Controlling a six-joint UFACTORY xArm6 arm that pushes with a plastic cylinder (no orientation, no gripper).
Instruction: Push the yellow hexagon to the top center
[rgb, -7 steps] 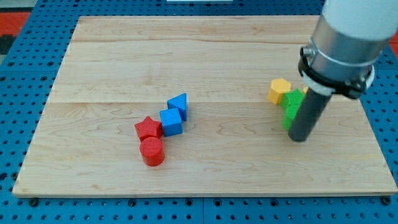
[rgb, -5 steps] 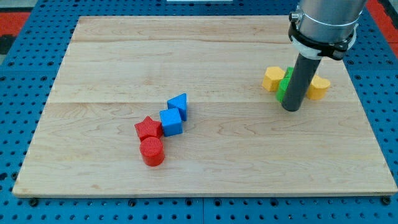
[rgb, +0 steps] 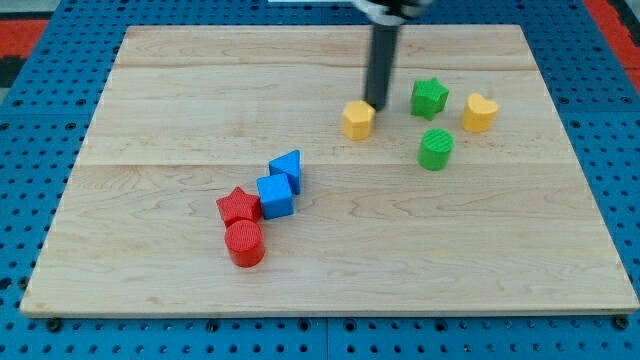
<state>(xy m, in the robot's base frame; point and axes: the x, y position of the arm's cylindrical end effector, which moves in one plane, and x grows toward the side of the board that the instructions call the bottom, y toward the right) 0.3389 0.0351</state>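
Note:
The yellow hexagon (rgb: 357, 119) lies on the wooden board (rgb: 320, 260), right of centre in the upper half. My tip (rgb: 377, 103) stands just above and to the right of it, touching or nearly touching its upper right edge. The rod rises from there to the view's top edge.
A green star (rgb: 429, 97), a green cylinder (rgb: 435, 149) and a yellow heart (rgb: 479, 112) lie right of the hexagon. A blue triangle (rgb: 287, 168), blue cube (rgb: 275, 195), red star (rgb: 238, 206) and red cylinder (rgb: 244, 243) cluster left of centre.
My tip has moved up and to the left, from among the green blocks to beside the hexagon. The yellow hexagon has shifted left. The green blocks and the heart now show apart.

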